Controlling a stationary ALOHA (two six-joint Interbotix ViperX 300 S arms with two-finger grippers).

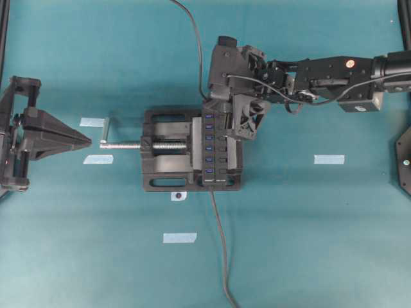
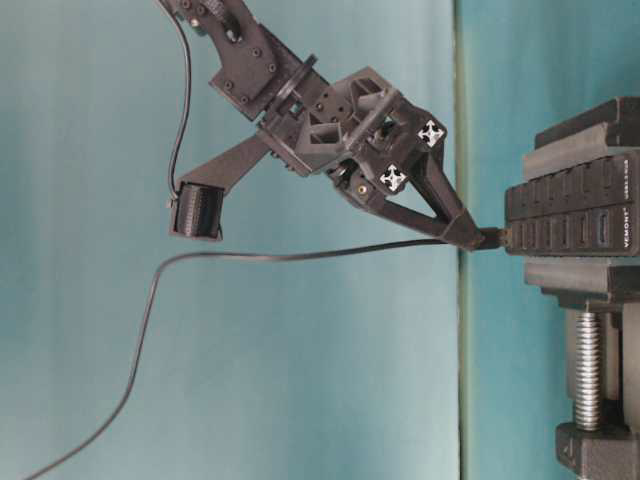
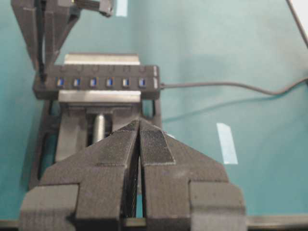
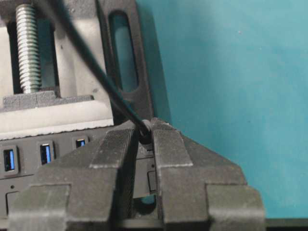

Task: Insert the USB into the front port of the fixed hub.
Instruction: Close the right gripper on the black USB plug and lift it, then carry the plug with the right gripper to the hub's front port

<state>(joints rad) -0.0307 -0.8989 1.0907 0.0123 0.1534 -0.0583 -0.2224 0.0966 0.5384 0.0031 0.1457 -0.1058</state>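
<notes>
A: The right gripper (image 2: 468, 232) was closed on the plug of the USB (image 2: 490, 238), was it not?

B: Yes. Its two fingers (image 4: 168, 149) were almost together, with the plug pinched between them and the thin cable coming out behind. In the side view the plug touched the end of the fixed hub (image 2: 570, 215), which sat clamped in the vise (image 1: 164, 160). Whether the plug was already inside the port, the pictures did not show.

A: So which step was it?

B: It looked like the insertion itself, at the first port of the row. The next move probably needed a straight push along the plug's own line, with no tilt, because a small error of angle would jam it at the port's edge.

A: And the left gripper (image 3: 139, 132)?

B: It was closed on nothing, and rested well apart from the vise, pointed at the screw handle (image 1: 106, 131).

A: How many things were there?

B: One hub, one vise, two grippers. Two cables: the USB and the hub's own cable (image 1: 221, 250). In the left wrist view six blue ports (image 3: 109, 82) could be counted; the right arm covered the end. Five tape pieces (image 1: 179, 237) lay on the table (image 1: 308, 244).
</notes>
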